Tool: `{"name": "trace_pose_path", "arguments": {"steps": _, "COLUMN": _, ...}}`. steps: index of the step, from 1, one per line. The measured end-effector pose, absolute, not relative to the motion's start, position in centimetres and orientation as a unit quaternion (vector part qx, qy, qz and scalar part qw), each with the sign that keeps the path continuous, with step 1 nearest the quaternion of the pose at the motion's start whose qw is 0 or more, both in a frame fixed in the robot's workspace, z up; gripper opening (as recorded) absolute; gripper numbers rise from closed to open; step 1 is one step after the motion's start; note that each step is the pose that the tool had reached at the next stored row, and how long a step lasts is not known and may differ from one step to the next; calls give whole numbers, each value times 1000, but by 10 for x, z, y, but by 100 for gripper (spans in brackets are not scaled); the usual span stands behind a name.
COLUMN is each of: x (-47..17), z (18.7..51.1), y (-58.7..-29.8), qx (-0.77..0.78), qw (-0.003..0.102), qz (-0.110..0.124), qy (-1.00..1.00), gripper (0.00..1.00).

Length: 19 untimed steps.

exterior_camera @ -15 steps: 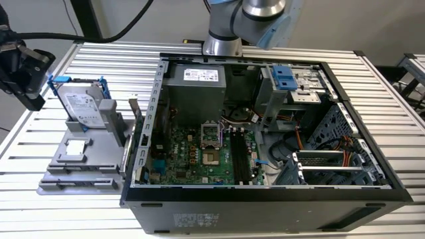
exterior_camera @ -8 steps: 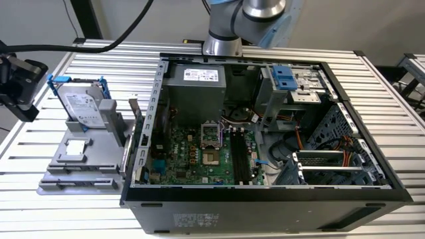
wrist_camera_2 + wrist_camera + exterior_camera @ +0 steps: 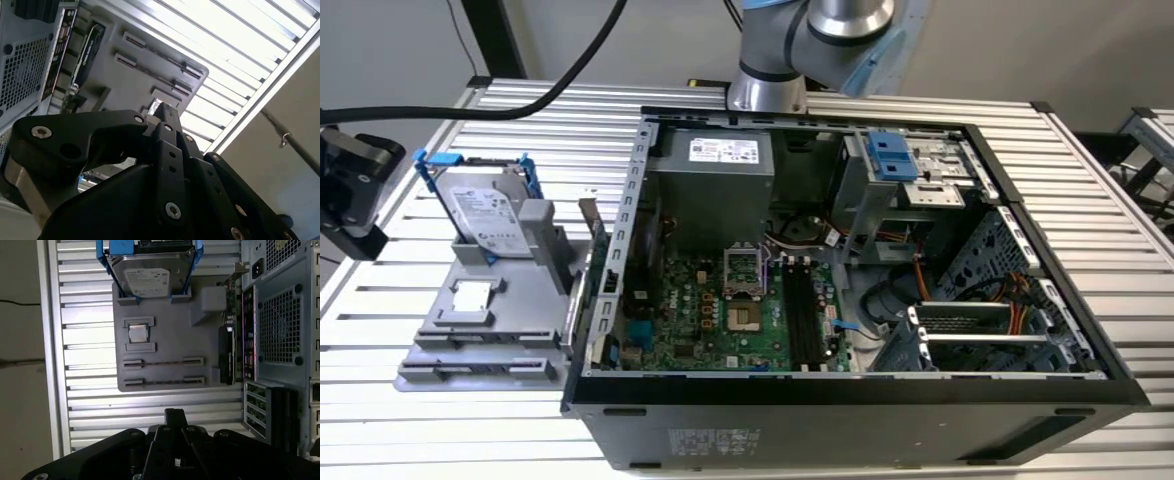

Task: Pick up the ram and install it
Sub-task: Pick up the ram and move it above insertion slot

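Observation:
The ram (image 3: 162,362) is a thin dark stick standing on edge between two holders of the grey tray (image 3: 165,340). A second stick like it (image 3: 162,382) stands in the row of holders beside it. My gripper (image 3: 173,416) hangs high above the tray, about over the two sticks. Its black fingertips are together with nothing between them, also in the second wrist view (image 3: 166,113). The arm's black wrist end (image 3: 350,190) sits at the exterior view's left edge, well apart from the open computer case (image 3: 854,390).
On the tray stand a silver hard drive in a blue bracket (image 3: 150,277), a small square chip (image 3: 137,333) and an expansion card (image 3: 227,357) on edge near the case. The green motherboard (image 3: 720,320) with its long black slots (image 3: 803,315) lies inside the case.

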<state>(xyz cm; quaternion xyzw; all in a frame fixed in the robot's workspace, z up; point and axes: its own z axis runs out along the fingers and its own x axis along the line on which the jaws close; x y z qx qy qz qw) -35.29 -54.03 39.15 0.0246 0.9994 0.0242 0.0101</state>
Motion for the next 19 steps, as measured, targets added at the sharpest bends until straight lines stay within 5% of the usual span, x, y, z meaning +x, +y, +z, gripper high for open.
{"name": "trace_pose_path", "arguments": {"steps": 19, "x": -353, "z": 392, "y": -539, "qx": 3, "qw": 8, "qz": 24, "qy": 1000, "gripper": 0}}
